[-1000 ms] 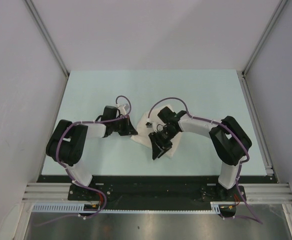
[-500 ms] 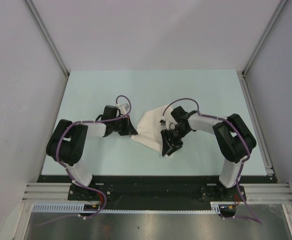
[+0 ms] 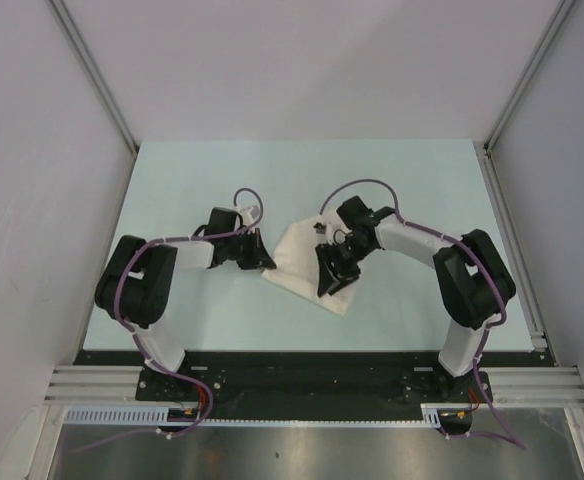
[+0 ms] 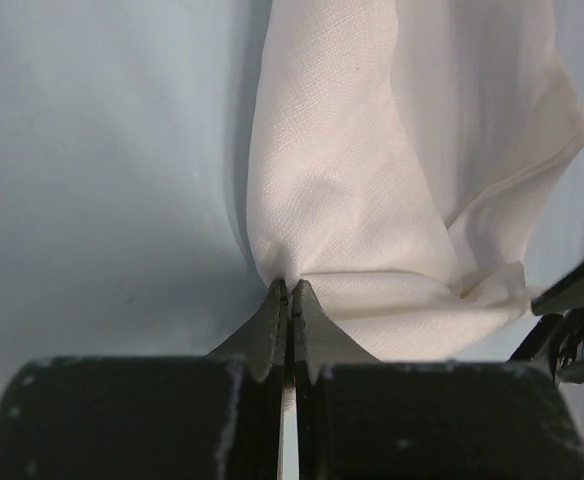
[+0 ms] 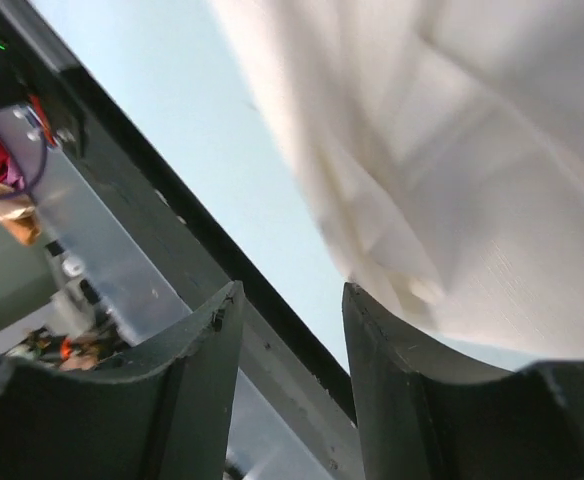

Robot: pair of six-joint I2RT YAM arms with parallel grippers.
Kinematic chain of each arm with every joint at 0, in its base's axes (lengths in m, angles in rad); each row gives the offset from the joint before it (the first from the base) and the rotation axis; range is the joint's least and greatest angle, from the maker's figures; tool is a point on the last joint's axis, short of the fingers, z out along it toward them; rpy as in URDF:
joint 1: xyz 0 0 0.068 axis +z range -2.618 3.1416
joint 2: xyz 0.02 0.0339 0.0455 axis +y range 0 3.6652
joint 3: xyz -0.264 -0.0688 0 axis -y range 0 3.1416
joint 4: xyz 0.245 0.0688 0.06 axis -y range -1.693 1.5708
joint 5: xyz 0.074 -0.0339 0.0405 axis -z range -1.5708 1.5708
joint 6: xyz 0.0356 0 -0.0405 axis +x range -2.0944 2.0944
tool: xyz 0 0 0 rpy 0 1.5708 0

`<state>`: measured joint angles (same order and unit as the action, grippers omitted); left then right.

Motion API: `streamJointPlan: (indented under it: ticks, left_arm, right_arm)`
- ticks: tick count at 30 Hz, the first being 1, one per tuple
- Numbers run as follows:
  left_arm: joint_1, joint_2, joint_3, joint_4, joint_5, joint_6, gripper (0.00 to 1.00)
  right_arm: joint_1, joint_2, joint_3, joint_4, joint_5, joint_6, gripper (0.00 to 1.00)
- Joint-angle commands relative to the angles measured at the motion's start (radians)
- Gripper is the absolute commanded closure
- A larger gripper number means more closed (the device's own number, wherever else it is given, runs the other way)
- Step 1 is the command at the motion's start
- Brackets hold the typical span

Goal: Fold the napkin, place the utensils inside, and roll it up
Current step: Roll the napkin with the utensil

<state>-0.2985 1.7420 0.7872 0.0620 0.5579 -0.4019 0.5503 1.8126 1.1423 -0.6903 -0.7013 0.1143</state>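
The white napkin [image 3: 297, 262] lies crumpled in the middle of the pale table, between the two arms. My left gripper [image 3: 268, 265] is shut on its left edge; in the left wrist view the cloth [image 4: 372, 220] bunches into the pinched fingertips of the left gripper [image 4: 289, 287]. My right gripper [image 3: 328, 282] hovers over the napkin's near right part, tilted toward the table's near edge. Its jaws stand apart with nothing between them. In the right wrist view the napkin [image 5: 472, 170] lies below the tip of the right finger [image 5: 372, 330] of the right gripper [image 5: 292, 292]. The utensils are out of view.
A black strip and an aluminium rail [image 3: 302, 380] run along the table's near edge, also seen as the rail [image 5: 152, 230] in the right wrist view. Grey walls with metal posts [image 3: 512, 190] close in the left, right and back sides.
The right gripper has swung right and then back over the napkin, ending a little farther from the near edge. More cloth shows on its left. The left gripper has kept its pinch in place.
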Motion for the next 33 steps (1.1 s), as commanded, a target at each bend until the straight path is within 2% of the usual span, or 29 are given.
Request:
streamJointPlan:
  ticks: [1,5,6,8,13,24,33]
  left_arm:
    - [-0.001,0.044,0.029,-0.053,-0.053,0.017,1.0]
    - [-0.001,0.051,0.04,-0.054,-0.056,0.015,1.0]
    - [0.001,0.057,0.044,-0.056,-0.056,0.015,1.0]
    - [0.001,0.06,0.049,-0.082,-0.055,0.014,1.0]
    - [0.001,0.073,0.06,-0.096,-0.055,0.017,1.0]
    - [0.001,0.088,0.083,-0.106,-0.049,0.02,1.0]
    - [0.001,0.09,0.086,-0.108,-0.046,0.02,1.0]
  right_arm:
    - [0.085,-0.098,0.178,-0.02,0.077,0.002,0.5]
    - [0.253,-0.11,0.223,0.075,0.314,-0.033,0.49]
    - [0.279,-0.107,0.211,0.137,0.451,-0.056,0.49]
    - [0.35,-0.095,0.18,0.204,0.601,-0.083,0.48]
    - [0.441,-0.035,0.126,0.334,0.776,-0.179,0.48]
    - [0.45,0.039,0.096,0.394,0.842,-0.232,0.48]
    - [0.425,0.085,0.071,0.391,0.806,-0.235,0.48]
